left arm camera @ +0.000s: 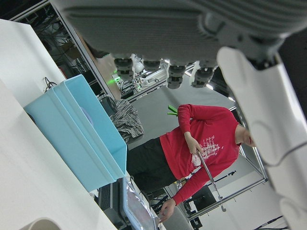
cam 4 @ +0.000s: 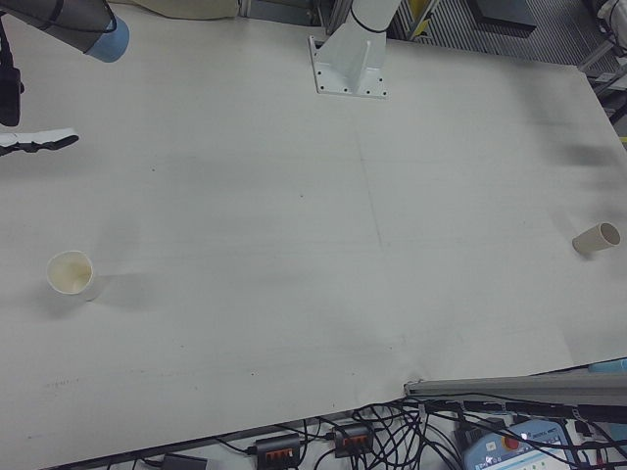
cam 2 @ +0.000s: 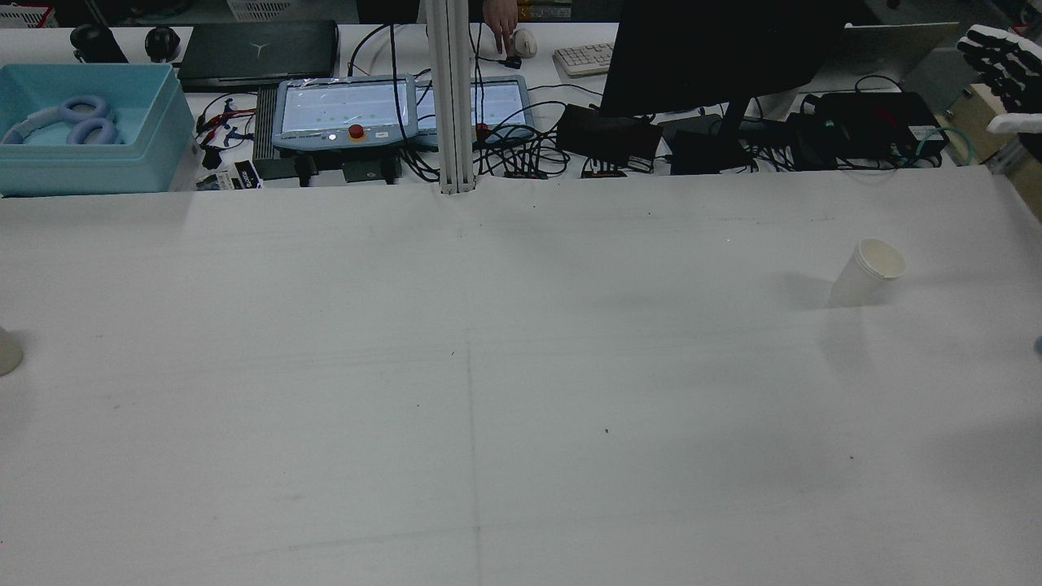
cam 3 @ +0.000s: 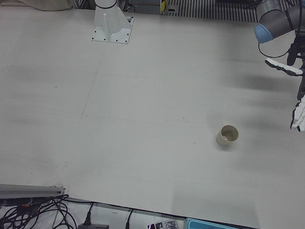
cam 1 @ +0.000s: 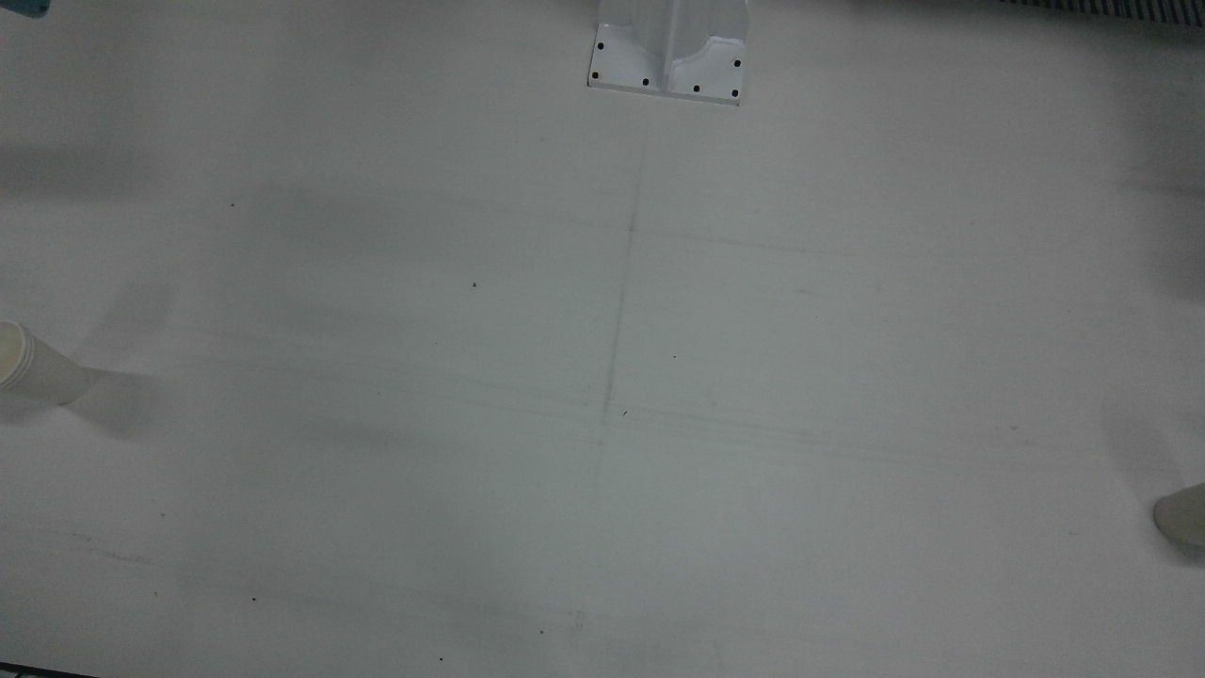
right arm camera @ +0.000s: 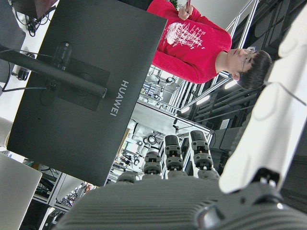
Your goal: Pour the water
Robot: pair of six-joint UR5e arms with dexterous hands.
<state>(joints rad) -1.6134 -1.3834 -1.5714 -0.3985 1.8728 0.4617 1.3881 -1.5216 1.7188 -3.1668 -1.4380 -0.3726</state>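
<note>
Over on the robot's left, the left hand (cam 3: 298,114) hangs with fingers spread, holding nothing, one paper cup (cam 3: 228,135) on the desk (cam 3: 143,119) off to its side. The right hand (cam 2: 1000,61) is likewise splayed and unloaded, the other cup (cam 2: 868,272) below it, well apart.

Even, dim overhead light leaves the counter (cam 1: 602,377) grey and grainy, crossed by broad soft shadows. Beside the cup (cam 2: 868,272), a faint shadow falls. The hand views blur close up.
</note>
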